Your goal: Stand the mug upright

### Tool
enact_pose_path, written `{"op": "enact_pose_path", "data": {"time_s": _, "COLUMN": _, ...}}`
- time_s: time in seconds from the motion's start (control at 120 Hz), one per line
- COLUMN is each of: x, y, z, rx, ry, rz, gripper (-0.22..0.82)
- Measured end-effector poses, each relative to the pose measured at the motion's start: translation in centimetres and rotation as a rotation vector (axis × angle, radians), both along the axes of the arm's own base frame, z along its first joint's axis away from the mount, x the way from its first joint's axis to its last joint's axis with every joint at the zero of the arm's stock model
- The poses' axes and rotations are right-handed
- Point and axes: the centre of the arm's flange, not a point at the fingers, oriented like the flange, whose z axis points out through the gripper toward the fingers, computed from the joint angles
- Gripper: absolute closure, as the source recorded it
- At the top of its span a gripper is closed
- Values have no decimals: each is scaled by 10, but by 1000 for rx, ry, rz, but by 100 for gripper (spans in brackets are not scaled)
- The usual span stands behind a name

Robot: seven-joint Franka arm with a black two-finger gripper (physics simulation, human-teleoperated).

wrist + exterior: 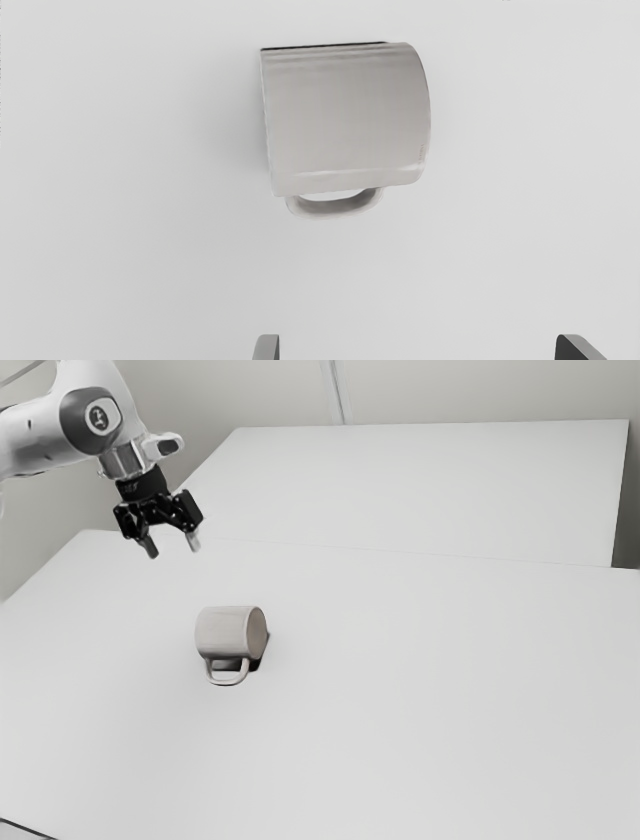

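The mug (222,632) lies on its side on the white counter (400,710), its open mouth facing the exterior view's right; the wrist view adds tiny marks on its outside. Apart from it, the fingers (193,541) are spread, and a pale wall (470,388) stands beyond.

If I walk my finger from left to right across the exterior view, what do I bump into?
White robot arm → black gripper → mug lying on its side.
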Motion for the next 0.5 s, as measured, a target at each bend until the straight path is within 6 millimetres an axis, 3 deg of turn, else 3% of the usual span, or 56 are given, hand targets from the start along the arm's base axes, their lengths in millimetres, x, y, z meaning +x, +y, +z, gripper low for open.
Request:
{"op": "enact_pose_path", "data": {"time_s": 0.208, "x": 3, "y": 45, "z": -31, "rx": -67, "ry": 11, "rz": 22, "gripper": 0}}
{"op": "enact_pose_path", "data": {"time_s": 0.5, "x": 4, "y": 76, "z": -86, "rx": -170, "ry": -4, "rz": 19, "gripper": 0}}
